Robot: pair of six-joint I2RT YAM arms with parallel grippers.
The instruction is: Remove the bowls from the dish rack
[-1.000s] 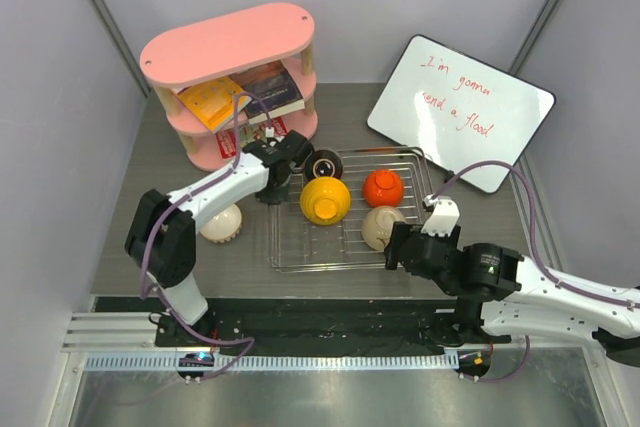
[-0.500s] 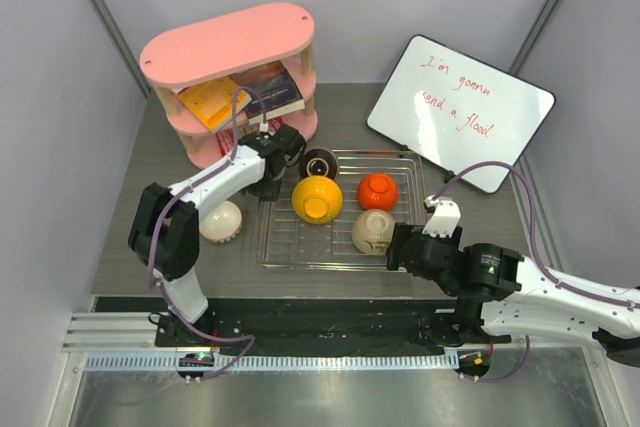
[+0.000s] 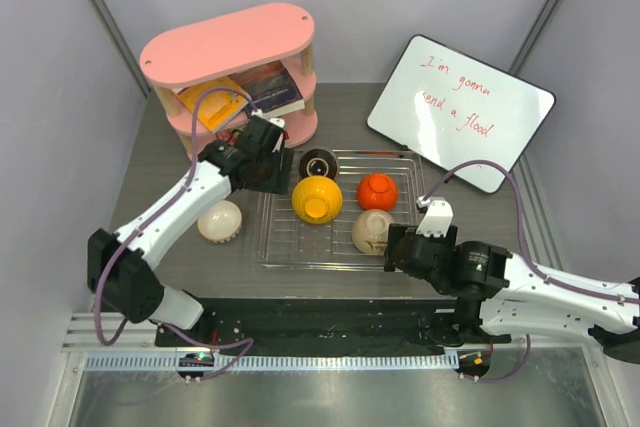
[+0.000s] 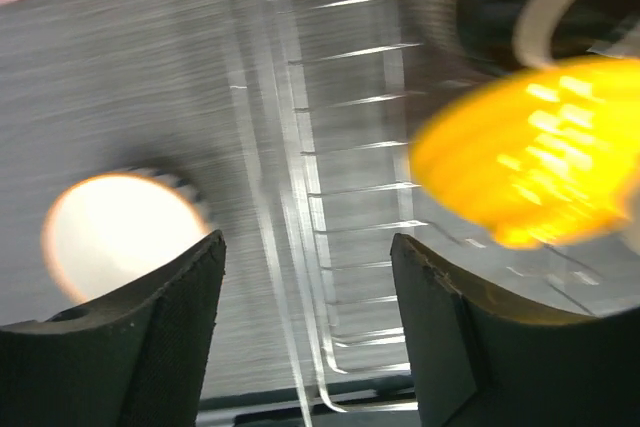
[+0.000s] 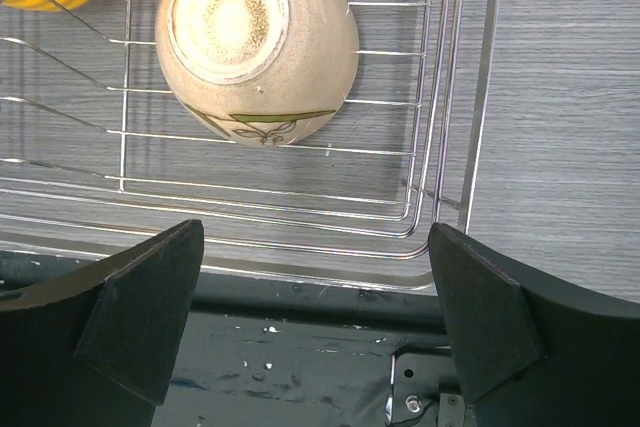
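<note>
Left of dish rack (image 3: 300, 244) we count one ribbed cream bowl (image 3: 220, 220) out; four left in rack. Left gripper (image 4: 305, 247), right gripper (image 5: 315, 232): spread, empty.

The left arm (image 3: 165, 222) is showing white link covers between chunky black joint housings, and the right arm (image 3: 545, 285) is showing the same. A thin purple cable (image 3: 213, 90) is trailing from the left wrist, and another cable (image 3: 487, 163) is running to the right arm's white wrist block (image 3: 437, 217). The left gripper (image 4: 305, 242) and the right gripper (image 5: 316, 230) are each ending in matte black, wedge-shaped fingers (image 5: 120, 332).
</note>
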